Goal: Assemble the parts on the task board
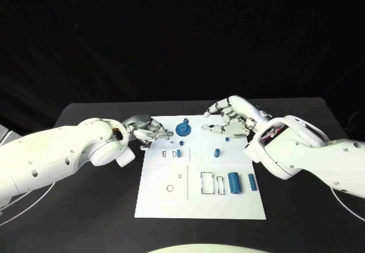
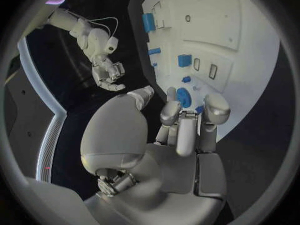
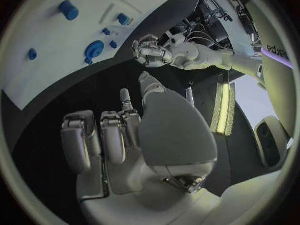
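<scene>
The blue gear (image 1: 183, 128) lies on the task board (image 1: 199, 205) at three o'clock from the left hand (image 1: 146, 129), nearer it than the right hand (image 1: 230, 119). The left hand is partly open and the right one shut, both holding nothing.

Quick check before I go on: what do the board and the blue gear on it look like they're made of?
Board: looks like matte white plastic or painted sheet; flat, even, no glare, with cut-out slots. Cannot tell which.
Gear: probably moulded or printed plastic; uniform matte blue, toothed rim, no metallic shine.

Bright overhead light, dark surroundings, glare on white task board (image 1: 201, 190), fisheye-curved wrist views
</scene>
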`<state>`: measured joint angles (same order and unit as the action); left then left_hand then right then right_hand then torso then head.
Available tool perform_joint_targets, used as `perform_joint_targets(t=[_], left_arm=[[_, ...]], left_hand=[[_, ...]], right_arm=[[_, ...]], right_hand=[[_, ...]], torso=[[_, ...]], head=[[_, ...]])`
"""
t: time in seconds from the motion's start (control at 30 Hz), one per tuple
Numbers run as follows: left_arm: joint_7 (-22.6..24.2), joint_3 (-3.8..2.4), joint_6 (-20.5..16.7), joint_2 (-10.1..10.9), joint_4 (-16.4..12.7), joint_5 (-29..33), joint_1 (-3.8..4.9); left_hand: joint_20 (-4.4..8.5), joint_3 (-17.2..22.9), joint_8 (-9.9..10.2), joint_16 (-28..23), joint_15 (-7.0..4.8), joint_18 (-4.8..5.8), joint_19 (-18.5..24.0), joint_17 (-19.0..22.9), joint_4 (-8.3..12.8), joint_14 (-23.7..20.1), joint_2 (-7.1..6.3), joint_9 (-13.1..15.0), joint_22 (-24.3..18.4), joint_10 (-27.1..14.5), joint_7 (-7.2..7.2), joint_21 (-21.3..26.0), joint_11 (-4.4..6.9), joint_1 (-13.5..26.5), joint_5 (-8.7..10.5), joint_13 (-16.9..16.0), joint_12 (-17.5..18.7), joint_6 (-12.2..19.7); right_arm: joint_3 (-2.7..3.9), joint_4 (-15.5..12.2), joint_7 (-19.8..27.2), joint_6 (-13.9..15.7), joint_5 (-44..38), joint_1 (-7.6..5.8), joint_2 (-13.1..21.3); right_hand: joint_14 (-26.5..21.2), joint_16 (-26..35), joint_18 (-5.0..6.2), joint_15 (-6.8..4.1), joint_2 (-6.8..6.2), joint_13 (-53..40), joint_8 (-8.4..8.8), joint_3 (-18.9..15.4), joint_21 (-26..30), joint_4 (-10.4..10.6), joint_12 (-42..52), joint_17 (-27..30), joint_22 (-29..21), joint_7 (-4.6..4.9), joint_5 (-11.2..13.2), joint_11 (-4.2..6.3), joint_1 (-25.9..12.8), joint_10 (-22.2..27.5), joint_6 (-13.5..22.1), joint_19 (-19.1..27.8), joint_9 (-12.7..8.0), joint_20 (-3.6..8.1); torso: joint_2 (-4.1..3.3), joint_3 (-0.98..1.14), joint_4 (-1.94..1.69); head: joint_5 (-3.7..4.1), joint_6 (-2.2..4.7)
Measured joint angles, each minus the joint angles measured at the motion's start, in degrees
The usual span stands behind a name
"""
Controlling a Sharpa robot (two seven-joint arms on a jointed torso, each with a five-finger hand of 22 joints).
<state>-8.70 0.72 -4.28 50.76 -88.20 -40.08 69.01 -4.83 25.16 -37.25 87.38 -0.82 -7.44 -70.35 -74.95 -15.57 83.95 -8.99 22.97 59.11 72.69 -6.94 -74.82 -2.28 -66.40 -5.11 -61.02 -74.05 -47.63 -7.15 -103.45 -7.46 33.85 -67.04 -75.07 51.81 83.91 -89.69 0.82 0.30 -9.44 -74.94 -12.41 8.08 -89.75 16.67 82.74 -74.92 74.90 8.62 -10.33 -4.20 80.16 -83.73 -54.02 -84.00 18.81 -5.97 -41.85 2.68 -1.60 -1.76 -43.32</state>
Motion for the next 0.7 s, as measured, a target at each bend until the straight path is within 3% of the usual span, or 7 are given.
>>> perform_joint_targets(t=[0.17,0.27,0.3,0.33,0.7], left_arm=[[-6.3,-0.03,2.5,-1.8,0.9,-4.2,1.02],[-9.1,-0.03,3.9,-3.1,1.9,-5.4,1.38],[-10.1,-0.03,4.6,-3.7,2.4,-5.8,1.56],[-10.8,-0.02,5.0,-4.1,2.8,-6.0,1.70],[-16.3,0.11,8.8,-8.0,5.3,-7.4,2.76]], left_hand=[[0.21,-1.6,-1.7,0.0,-0.11,0.00,-0.2,0.0,-1.1,0.1,-0.32,1.6,0.4,0.1,0.42,-0.3,0.14,1.7,0.00,-0.4,0.0,0.4],[0.49,-3.4,-3.1,0.3,-0.51,-0.01,-0.7,0.0,-1.1,-0.1,-0.53,2.9,1.0,0.5,0.62,-0.7,0.46,3.1,0.00,-0.6,-0.3,0.6],[0.41,-3.8,-3.5,0.3,-0.51,0.43,-1.0,0.0,-1.1,-0.1,-0.53,3.2,1.4,0.5,0.63,-0.8,0.54,3.1,0.00,-0.8,-0.3,0.6],[0.52,-4.0,-3.7,0.3,-0.51,0.87,-1.1,0.0,-1.1,-0.1,-0.53,3.4,1.6,0.5,0.81,-0.9,0.54,3.1,0.00,-0.9,-0.3,0.8],[0.93,-6.4,-4.7,0.6,-0.71,0.86,-1.5,0.0,-1.2,0.1,-0.46,4.8,2.2,0.8,1.23,-1.2,0.85,4.8,0.00,-1.2,-0.5,1.2]], right_arm=[[0.01,0.9,0.0,0.0,3.4,-0.60,1.2],[0.01,1.5,-0.2,0.0,4.5,-0.74,1.3],[0.02,1.8,-0.4,0.0,4.9,-0.81,1.3],[0.03,1.9,-0.5,0.0,5.1,-0.84,1.4],[0.03,3.1,-2.9,-0.1,5.9,-0.93,1.5]], right_hand=[[0.0,0.0,0.00,0.00,-0.01,0.0,-0.45,0.0,0.0,0.0,0.0,0.0,0.0,0.00,0.0,0.00,0.0,0.0,0.0,0.0,0.1,0.00],[0.2,0.0,0.00,-0.22,-0.59,0.0,-1.15,0.0,0.0,0.0,-0.3,0.0,0.0,-0.16,2.3,0.04,-1.4,0.0,0.3,0.0,0.4,0.00],[0.2,0.0,0.00,-0.22,-0.54,0.0,-1.33,0.0,0.0,0.0,-0.3,0.0,0.0,-0.13,3.2,0.20,-1.8,0.2,0.7,0.0,0.5,0.00],[0.2,0.0,0.00,-0.22,-0.60,0.0,-1.34,-0.2,0.0,0.0,-0.3,0.0,0.0,-0.13,3.6,0.21,-1.8,0.2,0.7,0.0,0.6,0.00],[0.2,0.0,0.00,-0.22,-0.44,0.0,-2.22,-0.8,0.0,0.0,-0.3,0.0,0.0,-0.15,5.8,0.20,-2.3,0.2,1.3,0.0,0.8,0.00]], torso=[[0.24,0.17,0.09],[0.36,0.24,0.12],[0.38,0.23,0.12],[0.41,0.23,0.13],[0.45,0.27,0.33]], head=[[-0.24,-0.23],[-0.40,-0.37],[-0.41,-0.41],[-0.43,-0.42],[-0.56,-0.97]])
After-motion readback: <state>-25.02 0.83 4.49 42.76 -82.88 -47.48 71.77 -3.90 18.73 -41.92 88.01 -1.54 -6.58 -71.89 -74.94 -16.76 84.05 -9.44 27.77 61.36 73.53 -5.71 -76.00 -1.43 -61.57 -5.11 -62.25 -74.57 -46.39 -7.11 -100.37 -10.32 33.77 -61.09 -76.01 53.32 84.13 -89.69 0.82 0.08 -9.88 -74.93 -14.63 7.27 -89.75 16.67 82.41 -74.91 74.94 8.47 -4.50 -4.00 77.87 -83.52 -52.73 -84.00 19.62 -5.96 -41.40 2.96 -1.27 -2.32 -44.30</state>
